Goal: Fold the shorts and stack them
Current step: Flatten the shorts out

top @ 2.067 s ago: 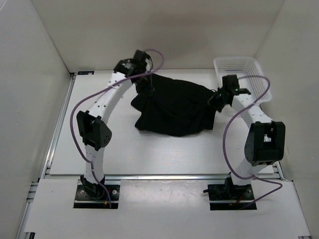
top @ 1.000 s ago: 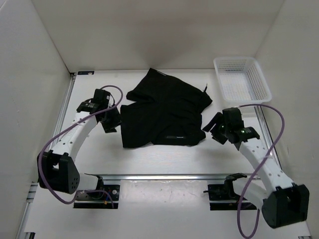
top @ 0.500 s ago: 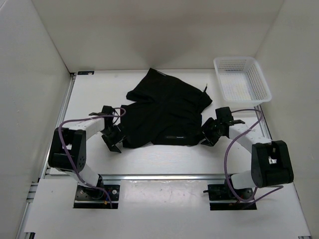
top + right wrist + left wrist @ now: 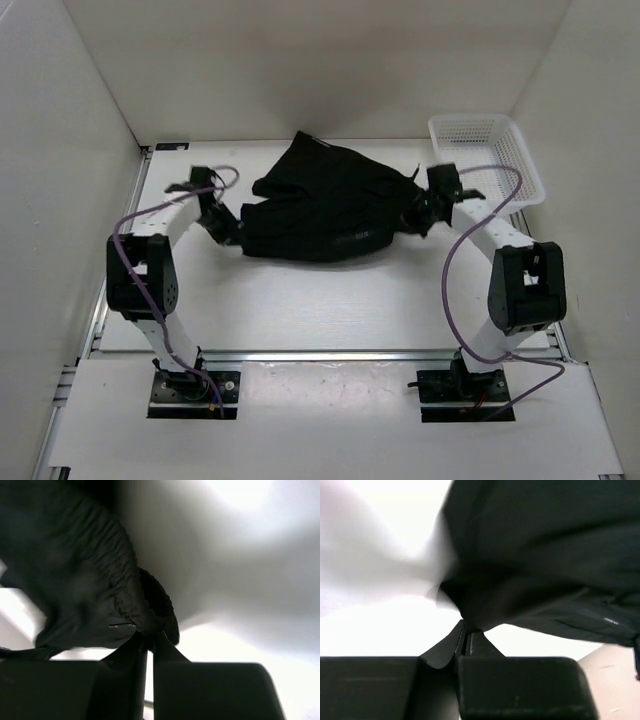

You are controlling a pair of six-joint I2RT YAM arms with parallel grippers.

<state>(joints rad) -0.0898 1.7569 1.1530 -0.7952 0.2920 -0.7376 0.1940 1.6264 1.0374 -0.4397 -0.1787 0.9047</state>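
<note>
shorts: matt black cloth, soft, puckered rough at the waistband | basket: white plastic mesh, slight gloss | table: smooth matt white | rail: seemingly bare metal, dull sheen

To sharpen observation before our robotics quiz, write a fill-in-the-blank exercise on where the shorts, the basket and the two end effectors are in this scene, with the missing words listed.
The shorts are ____ in colour. The left end effector is ____ on their left edge. The right end effector grips their ____ edge. The white mesh basket stands at the far ____ corner of the table.
Missing words: black; shut; right; right.
</note>
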